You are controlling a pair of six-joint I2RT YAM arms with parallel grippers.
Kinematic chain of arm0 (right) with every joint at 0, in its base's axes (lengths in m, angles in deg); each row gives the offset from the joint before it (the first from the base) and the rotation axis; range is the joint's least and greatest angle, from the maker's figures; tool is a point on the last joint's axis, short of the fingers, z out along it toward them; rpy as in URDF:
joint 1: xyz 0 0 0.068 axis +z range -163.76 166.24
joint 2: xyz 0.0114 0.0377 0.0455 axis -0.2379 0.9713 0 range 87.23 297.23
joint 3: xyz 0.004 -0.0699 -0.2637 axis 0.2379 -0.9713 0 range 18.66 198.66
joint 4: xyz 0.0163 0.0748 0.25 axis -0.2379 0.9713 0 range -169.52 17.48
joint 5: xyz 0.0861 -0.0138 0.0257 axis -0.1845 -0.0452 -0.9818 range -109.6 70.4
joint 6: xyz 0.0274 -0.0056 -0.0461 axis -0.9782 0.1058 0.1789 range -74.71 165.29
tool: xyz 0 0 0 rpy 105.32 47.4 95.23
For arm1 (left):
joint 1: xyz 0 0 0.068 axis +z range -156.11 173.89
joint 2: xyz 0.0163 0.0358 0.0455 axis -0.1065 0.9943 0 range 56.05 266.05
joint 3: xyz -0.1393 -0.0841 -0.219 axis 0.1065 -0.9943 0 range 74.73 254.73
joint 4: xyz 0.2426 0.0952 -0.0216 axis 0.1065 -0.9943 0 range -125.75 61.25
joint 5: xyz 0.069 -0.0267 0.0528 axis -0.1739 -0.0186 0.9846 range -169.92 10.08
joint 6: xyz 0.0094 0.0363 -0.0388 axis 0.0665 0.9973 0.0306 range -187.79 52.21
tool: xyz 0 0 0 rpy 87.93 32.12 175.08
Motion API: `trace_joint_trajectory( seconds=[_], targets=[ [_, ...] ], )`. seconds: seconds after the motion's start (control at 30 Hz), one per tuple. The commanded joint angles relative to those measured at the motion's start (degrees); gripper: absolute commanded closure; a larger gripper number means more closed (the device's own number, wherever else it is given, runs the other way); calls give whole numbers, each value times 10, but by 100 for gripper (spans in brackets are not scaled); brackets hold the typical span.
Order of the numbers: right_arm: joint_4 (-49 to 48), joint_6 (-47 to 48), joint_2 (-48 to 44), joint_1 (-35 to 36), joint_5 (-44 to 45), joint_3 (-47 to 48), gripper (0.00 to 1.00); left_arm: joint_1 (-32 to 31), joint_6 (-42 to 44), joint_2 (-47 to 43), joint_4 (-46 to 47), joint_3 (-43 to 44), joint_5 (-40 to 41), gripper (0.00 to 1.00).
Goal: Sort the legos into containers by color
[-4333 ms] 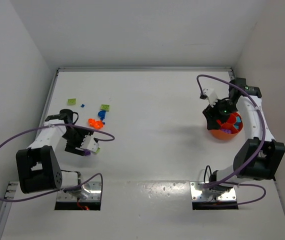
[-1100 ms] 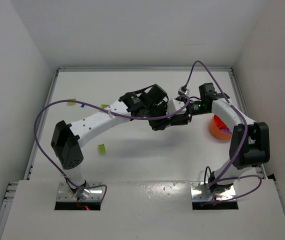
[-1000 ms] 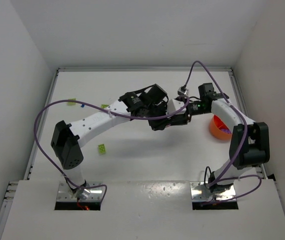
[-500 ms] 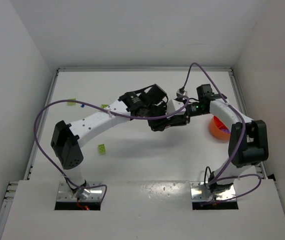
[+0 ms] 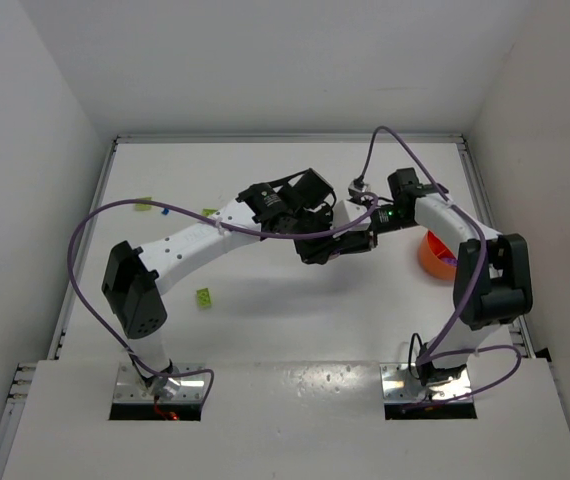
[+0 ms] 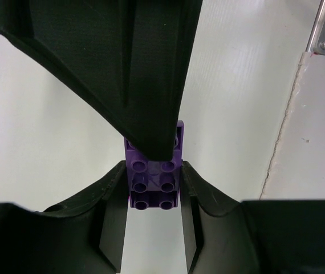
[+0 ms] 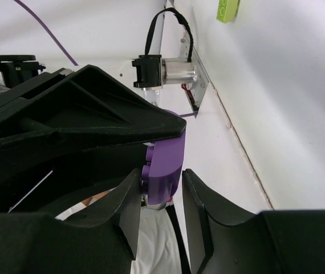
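A purple lego [image 6: 154, 191] sits pinched between the fingers of my left gripper [image 6: 154, 166], which is shut on it above the middle of the table [image 5: 337, 247]. My right gripper [image 5: 353, 243] faces it tip to tip. In the right wrist view its jaws [image 7: 161, 172] stand around the same purple lego [image 7: 168, 154], with a narrow gap on one side. The orange tub [image 5: 433, 262] stands at the right, behind the right gripper. A lime lego [image 5: 203, 296] lies front left; further lime legos [image 5: 143, 204] [image 5: 209, 212] and a tiny blue one [image 5: 165, 210] lie far left.
White walls close the table on the left, back and right. Purple cables loop over both arms. Metal base plates [image 5: 160, 385] [image 5: 430, 385] sit at the near edge. The lime lego also shows in the right wrist view [image 7: 228, 10].
The left arm has swung from the far left to the middle with the purple lego. The right gripper left the tub and has moved left until its fingers surround the lego.
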Motion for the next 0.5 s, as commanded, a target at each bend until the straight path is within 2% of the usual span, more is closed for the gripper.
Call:
trace_joint_trajectory(
  seconds=[0.0,0.17,0.2,0.23,0.27,0.3,0.33,0.4,0.43,0.47],
  targets=[
    [-9,22,6,11,29,21,66,-7,-7,-9,41,38,-32,100],
    [-9,22,6,16,23,21,67,-12,-2,-4,41,43,-26,100],
    [-9,22,6,16,23,21,71,-12,-2,-4,41,43,-26,100],
    [-9,22,6,22,30,21,80,-12,-2,-4,41,43,-26,100],
    [-9,22,6,22,30,21,80,-12,-2,-4,41,43,-26,100],
    [-9,27,6,22,37,21,93,-12,-2,-4,41,43,-26,100],
    [-9,27,6,22,37,21,97,-12,-2,-4,41,43,-26,100],
    [3,39,1,22,45,21,100,-12,5,-10,41,43,-26,70],
    [18,46,1,22,50,27,100,-12,13,-15,41,38,-33,49],
    [27,63,1,14,58,27,100,-12,13,-20,41,31,-33,22]
  ],
)
